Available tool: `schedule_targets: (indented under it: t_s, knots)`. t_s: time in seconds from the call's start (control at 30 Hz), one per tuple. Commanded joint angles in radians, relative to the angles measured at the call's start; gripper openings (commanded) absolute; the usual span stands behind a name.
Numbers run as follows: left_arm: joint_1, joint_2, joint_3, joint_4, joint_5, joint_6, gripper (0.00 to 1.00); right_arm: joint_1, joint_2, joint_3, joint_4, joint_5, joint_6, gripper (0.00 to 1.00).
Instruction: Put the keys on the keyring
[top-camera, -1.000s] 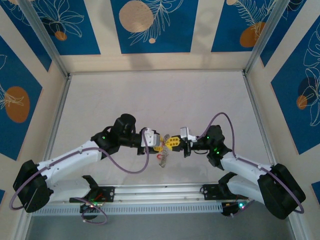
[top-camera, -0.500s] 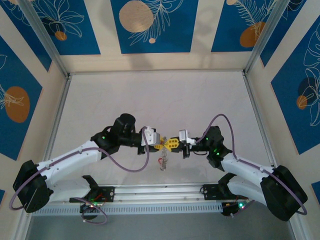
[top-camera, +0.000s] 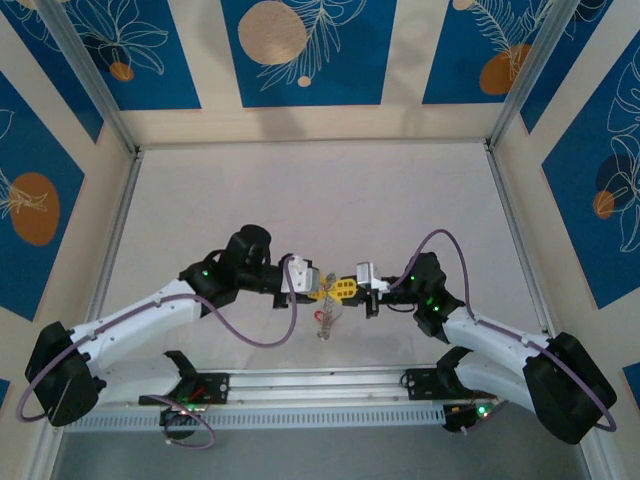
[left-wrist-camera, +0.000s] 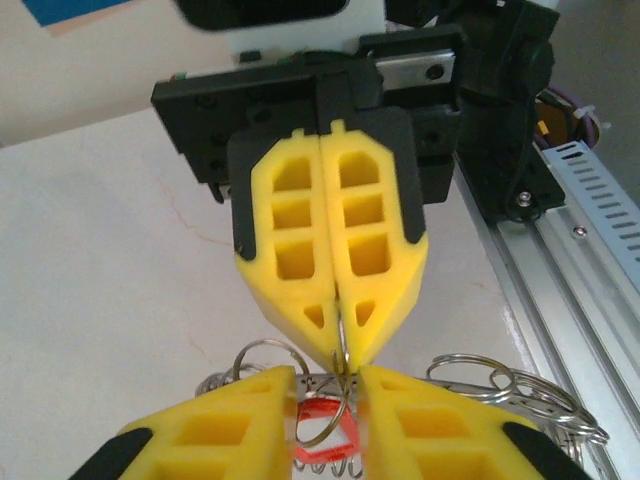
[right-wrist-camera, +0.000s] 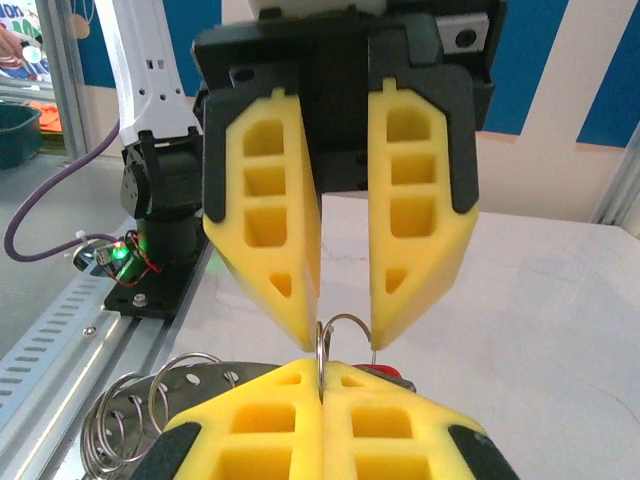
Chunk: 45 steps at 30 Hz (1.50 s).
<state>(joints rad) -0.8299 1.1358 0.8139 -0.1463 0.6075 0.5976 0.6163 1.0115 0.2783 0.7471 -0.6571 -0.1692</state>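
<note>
Silvery keyring (left-wrist-camera: 343, 372) between facing yellow jaws

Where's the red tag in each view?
Top: red tag at centre, just under the left pincer and right pincer tips.
Left wrist: tag bottom centre, in the gap between the left pincer's fingers.
Right wrist: tag right of centre, just beyond the right pincer.
Landmark: right pincer shut on a thin ring.

left arm (top-camera: 140, 318) and right arm (top-camera: 490, 345) angle inward; right gripper (left-wrist-camera: 340, 352) jaws pressed together, left gripper (right-wrist-camera: 345, 340) jaws slightly apart.
</note>
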Motion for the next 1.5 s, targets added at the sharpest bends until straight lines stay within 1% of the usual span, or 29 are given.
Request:
schedule_targets:
  t_s: [0.0, 0.07, 0.13, 0.27, 0.37, 0.53, 0.63, 0.8, 0.93, 1.13, 1.2, 1.23, 1.33, 1.47]
  knots:
    - [-0.011, 0.028, 0.063, -0.088, 0.064, 0.071, 0.15, 0.01, -0.016, 0.016, 0.0, 0.017, -0.022, 0.0]
    - [-0.011, 0.037, 0.071, -0.104, 0.069, 0.087, 0.14, 0.011, -0.016, 0.018, 0.001, 0.019, -0.02, 0.0]
    - [-0.012, 0.036, 0.065, -0.086, 0.07, 0.08, 0.14, 0.014, -0.014, 0.017, 0.003, 0.025, -0.021, 0.0]
    - [-0.011, 0.031, 0.054, -0.069, 0.057, 0.062, 0.21, 0.017, -0.013, 0.015, 0.015, 0.036, -0.02, 0.0]
    - [-0.011, 0.032, 0.045, -0.073, 0.042, 0.058, 0.23, 0.017, -0.01, 0.016, 0.02, 0.034, -0.019, 0.0]
    - [-0.011, 0.034, 0.034, -0.06, 0.014, 0.037, 0.2, 0.02, -0.008, 0.019, 0.024, 0.034, -0.02, 0.0]
    - [-0.012, 0.033, 0.031, -0.058, -0.01, 0.033, 0.17, 0.021, -0.01, 0.018, 0.025, 0.037, -0.019, 0.0]
    - [-0.011, 0.033, 0.021, -0.053, -0.057, 0.027, 0.17, 0.025, -0.016, 0.013, 0.032, 0.054, -0.023, 0.0]
    - [-0.013, 0.031, 0.024, -0.055, -0.054, 0.021, 0.16, 0.028, -0.014, 0.012, 0.031, 0.06, -0.028, 0.0]
    - [-0.012, 0.029, 0.044, -0.058, -0.046, 0.01, 0.06, 0.035, -0.01, 0.016, 0.009, 0.07, -0.045, 0.0]
    - [-0.012, 0.028, 0.053, -0.069, -0.054, 0.01, 0.01, 0.037, -0.01, 0.015, -0.001, 0.078, -0.055, 0.0]
    - [-0.013, 0.028, 0.057, -0.074, -0.058, 0.011, 0.0, 0.037, -0.011, 0.015, -0.008, 0.084, -0.059, 0.0]
    - [-0.011, 0.03, 0.075, -0.098, -0.097, 0.009, 0.0, 0.043, -0.016, 0.018, -0.043, 0.11, -0.081, 0.05]
    - [-0.015, 0.048, 0.121, -0.184, -0.172, 0.036, 0.0, 0.049, -0.029, 0.033, -0.135, 0.148, -0.125, 0.08]
